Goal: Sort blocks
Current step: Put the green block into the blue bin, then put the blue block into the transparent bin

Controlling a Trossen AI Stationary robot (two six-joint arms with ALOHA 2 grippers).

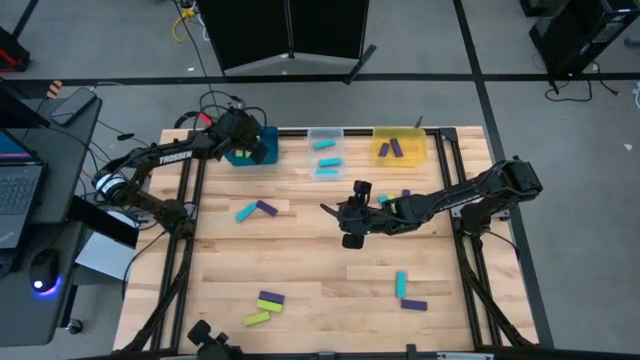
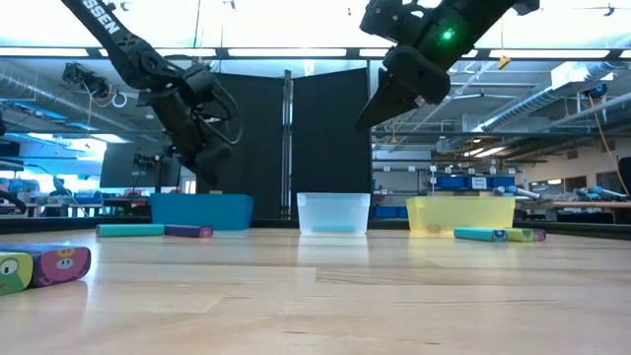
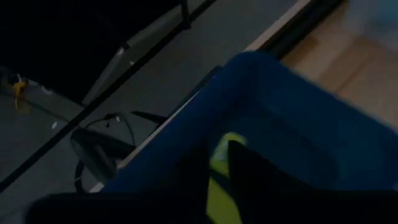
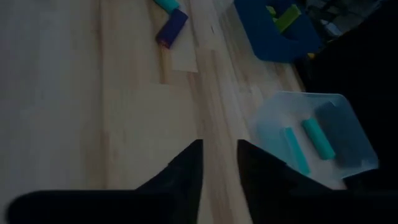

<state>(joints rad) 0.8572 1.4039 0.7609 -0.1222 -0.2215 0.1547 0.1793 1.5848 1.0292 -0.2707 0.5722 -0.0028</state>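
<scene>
My left gripper point(image 1: 244, 142) hangs over the blue bin point(image 1: 262, 152) at the table's far left, shut on a lime green block point(image 3: 217, 163). My right gripper point(image 1: 338, 212) hovers open and empty above mid-table, well clear of the wood point(image 2: 372, 113). Loose blocks lie flat on the table: a cyan and purple pair point(image 1: 255, 210), a lime and purple group point(image 1: 265, 305) near the front edge, a cyan and purple pair point(image 1: 406, 290), and a small group point(image 1: 395, 200) beside the right arm. The right wrist view shows the purple block point(image 4: 171, 28). My left gripper pinches the lime green block point(image 3: 216, 180) between its two fingers point(image 3: 255, 180). Only a strip of the block shows in the gap, so which part it has cannot be told. The block is lifted clear, over the inside of the blue bin point(image 3: 292, 143).
Three bins stand in a row along the far edge: blue point(image 2: 202, 209), clear point(image 1: 325, 152) with cyan blocks point(image 4: 317, 138), and yellow point(image 1: 398, 145) with purple blocks. Bare wood lies between the block groups at mid-table. A desk with a laptop point(image 1: 20, 190) stands left of the table.
</scene>
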